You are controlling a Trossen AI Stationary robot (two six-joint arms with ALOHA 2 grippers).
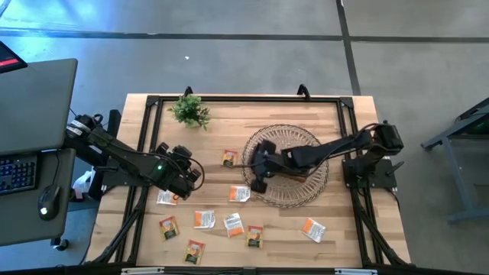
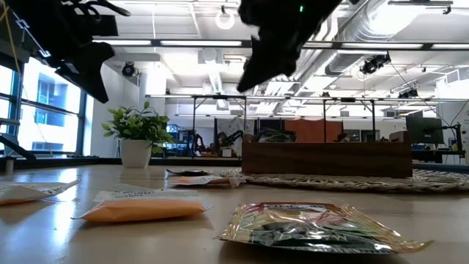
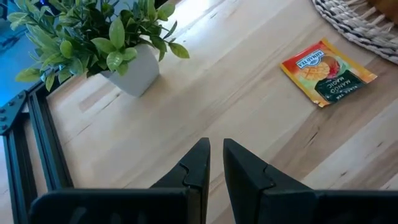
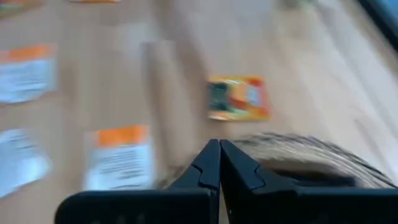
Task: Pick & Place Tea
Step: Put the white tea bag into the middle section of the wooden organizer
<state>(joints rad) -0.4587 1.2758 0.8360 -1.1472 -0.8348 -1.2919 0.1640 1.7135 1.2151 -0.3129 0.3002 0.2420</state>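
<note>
Several small square tea packets lie flat on the wooden table, most near its near edge [image 1: 204, 219], one beside the basket [image 1: 240, 194], one farther off [image 1: 229, 158]. My right gripper [image 1: 256, 166] hangs over the left rim of the round wicker basket [image 1: 286, 197], shut and empty; in its wrist view [image 4: 219, 149] the rim [image 4: 298, 155] and an orange packet [image 4: 237, 98] lie below. A brown wooden tray [image 2: 326, 158] stands in the basket. My left gripper [image 1: 189, 176] hovers left of the basket with only a slit between its fingers [image 3: 216, 152], holding nothing, with a mango packet [image 3: 328, 71] ahead.
A small green plant in a white pot [image 1: 189, 111] stands near the far left corner of the table. A black frame [image 1: 229, 99] runs along the table's edges. Bare wood lies between the plant and the basket. A desk with a keyboard [image 1: 19, 172] stands beyond the left edge.
</note>
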